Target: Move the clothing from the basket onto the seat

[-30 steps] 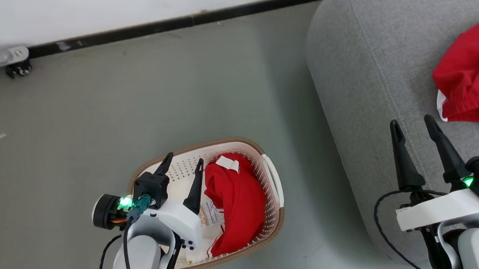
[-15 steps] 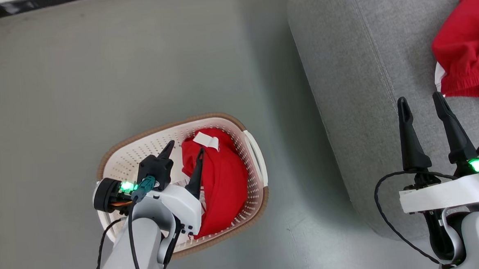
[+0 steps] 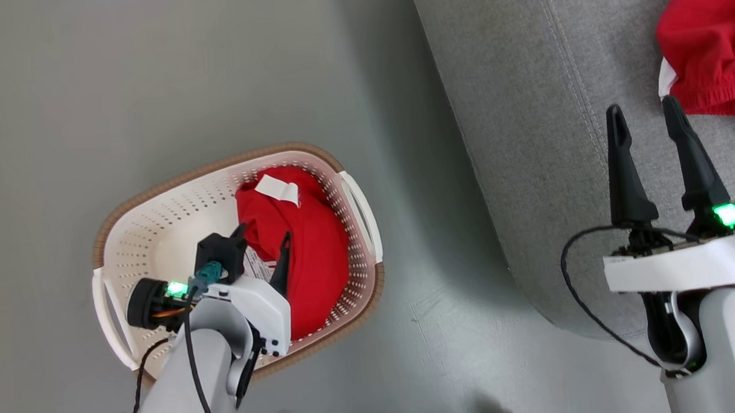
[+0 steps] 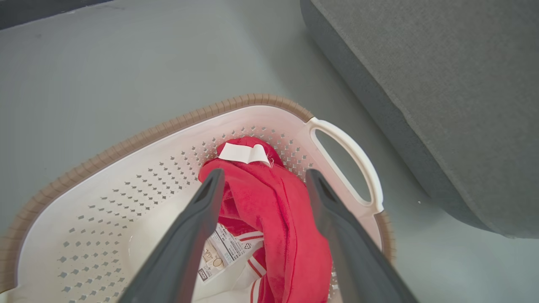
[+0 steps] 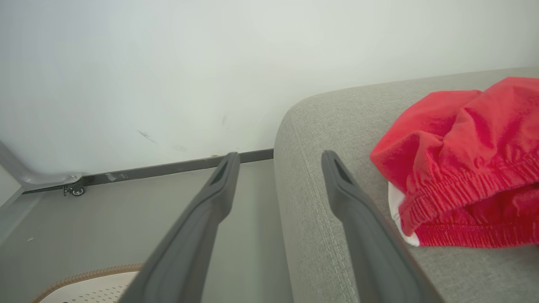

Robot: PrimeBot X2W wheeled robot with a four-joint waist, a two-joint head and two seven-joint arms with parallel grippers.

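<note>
The cream basket (image 3: 172, 207) with its brown rim stands on the floor at the lower left. One red garment (image 3: 313, 259) with a white tag (image 3: 277, 190) lies against its right wall. My left gripper (image 3: 263, 234) is open above the basket, its fingers over the garment without closing on it. The second red garment (image 3: 711, 37) lies on the grey seat (image 3: 525, 97) at the upper right. My right gripper (image 3: 641, 106) is open and holds nothing, above the seat's edge just left of that garment (image 5: 463, 160).
A barcode sticker (image 4: 219, 252) shows on the basket floor under the left fingers. The basket's white handle (image 4: 349, 155) faces the seat (image 4: 442, 84), with a strip of grey floor (image 3: 419, 241) between. A white wall with a dark baseboard (image 5: 168, 170) and a caster (image 5: 76, 190) lies beyond.
The head camera has tilted down, so the whole picture shifted. My left gripper has come down towards the basket and nearer the red garment, still open. The right gripper has moved a little nearer the garment on the seat.
</note>
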